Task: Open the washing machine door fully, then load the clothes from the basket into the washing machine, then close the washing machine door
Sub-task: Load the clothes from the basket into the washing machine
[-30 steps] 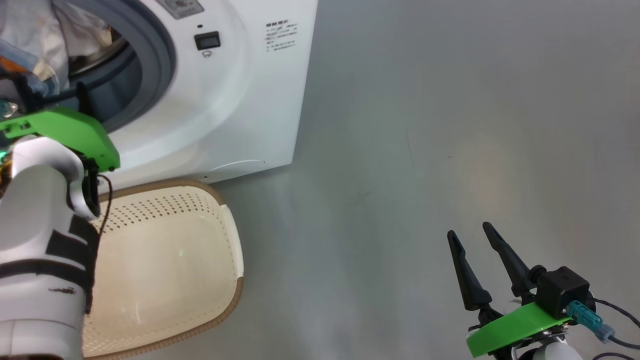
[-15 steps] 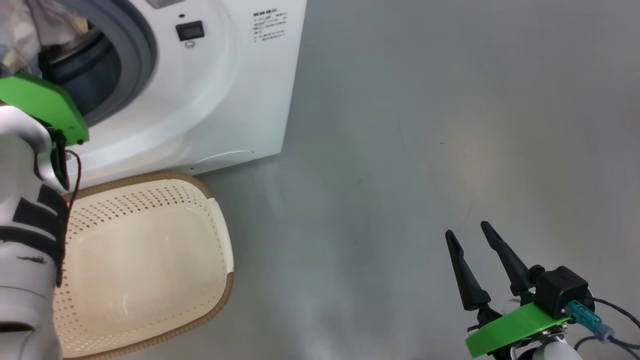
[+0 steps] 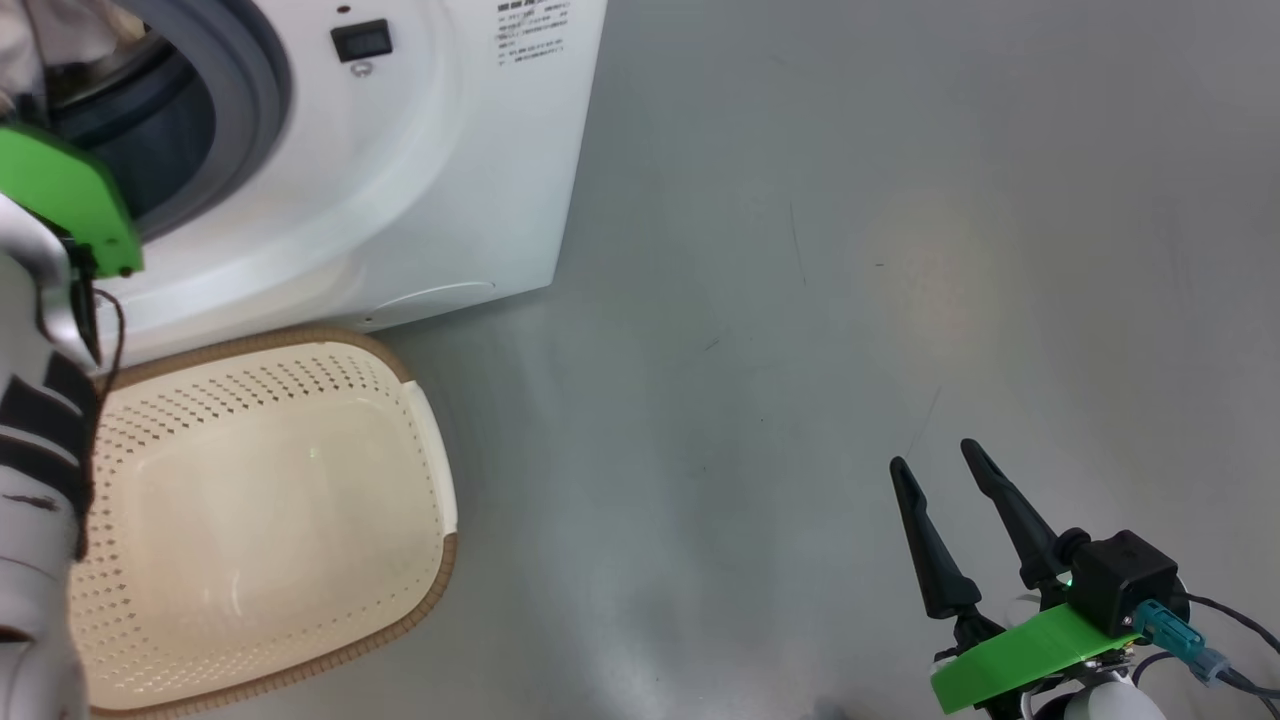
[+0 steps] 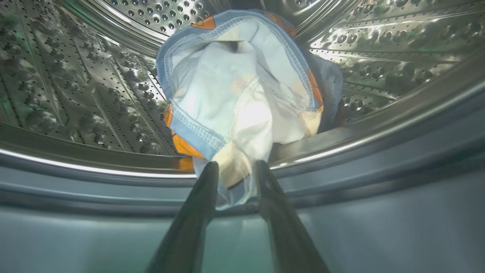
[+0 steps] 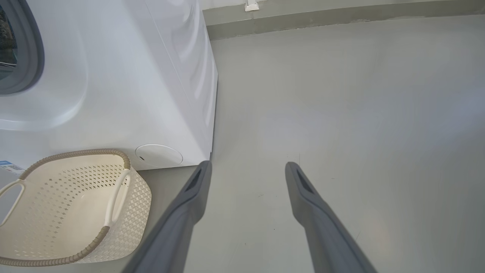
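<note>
Drum (image 4: 75, 94) of the washing machine (image 3: 400, 200): holds the clothes (image 4: 242, 94), a light blue bundle with orange-brown print and a pale cream inner side. The bundle sits at the front and spills over the steel lip toward the grey gasket (image 4: 379, 163).

Basket (image 3: 432, 470): on the floor (image 3: 850, 250), tight against the machine's lower front. Its whole perforated bottom shows bare. Brown rim and side handle are clear in the right wrist view.

Room: the machine's right front corner edge is the only hard edge near the right arm. Wide open grey floor lies to the right of machine and basket. A wall base runs along the far side in the right wrist view.

Left gripper (image 4: 237, 165): reaches into the door opening, fingers pointing at the drum lip. The hanging cream corner of the clothes lies right between the two fingertips (image 4: 210, 178). Fingers are apart, with fabric in the gap. Can't tell if it is pinched or just lying there.

Right gripper (image 3: 935, 457): fingers spread wide, nothing between them. It hangs over open floor, well apart from the basket and the machine.
</note>
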Tool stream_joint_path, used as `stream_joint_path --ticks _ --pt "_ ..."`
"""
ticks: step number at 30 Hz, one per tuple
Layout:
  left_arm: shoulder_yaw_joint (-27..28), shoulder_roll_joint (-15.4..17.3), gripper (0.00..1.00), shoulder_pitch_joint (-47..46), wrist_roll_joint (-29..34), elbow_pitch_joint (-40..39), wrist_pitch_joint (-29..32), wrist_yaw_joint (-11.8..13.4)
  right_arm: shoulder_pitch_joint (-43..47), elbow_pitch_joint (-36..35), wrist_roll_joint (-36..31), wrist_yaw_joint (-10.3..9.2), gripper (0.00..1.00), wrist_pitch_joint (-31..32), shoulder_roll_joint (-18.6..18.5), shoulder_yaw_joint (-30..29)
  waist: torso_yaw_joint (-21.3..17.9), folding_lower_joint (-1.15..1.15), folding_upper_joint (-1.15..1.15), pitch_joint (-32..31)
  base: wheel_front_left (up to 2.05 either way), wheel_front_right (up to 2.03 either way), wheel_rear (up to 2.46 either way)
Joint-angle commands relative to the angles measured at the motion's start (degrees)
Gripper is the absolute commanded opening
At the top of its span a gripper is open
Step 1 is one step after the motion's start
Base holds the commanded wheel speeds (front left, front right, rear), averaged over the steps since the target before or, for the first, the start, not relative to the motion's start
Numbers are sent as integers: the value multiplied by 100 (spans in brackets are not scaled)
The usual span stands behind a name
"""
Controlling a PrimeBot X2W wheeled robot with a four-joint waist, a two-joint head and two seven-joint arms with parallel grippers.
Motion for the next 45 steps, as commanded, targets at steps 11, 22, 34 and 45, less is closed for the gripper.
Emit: stream_joint_path --ticks 11,22,34,45 --pt "-61 347 34 -286 19 -28 20 73 18 -184 -32 9 100 -28 -56 83 -13 0 0 117 0 0 0" --pt "-157 318 0 -316 -34 2 52 94 2 -191 -33 9 100 -28 -34 79 -18 0 0 180 0 0 0" --pt "-143 385 0 -481 -176 13 -101 203 30 -222 -39 9 100 -28 -31 51 -11 0 0 270 0 0 0" --pt "329 496 0 -565 -680 -101 -617 480 206 -278 -72 9 100 -28 -120 47 -51 0 0 338 0 0 0"
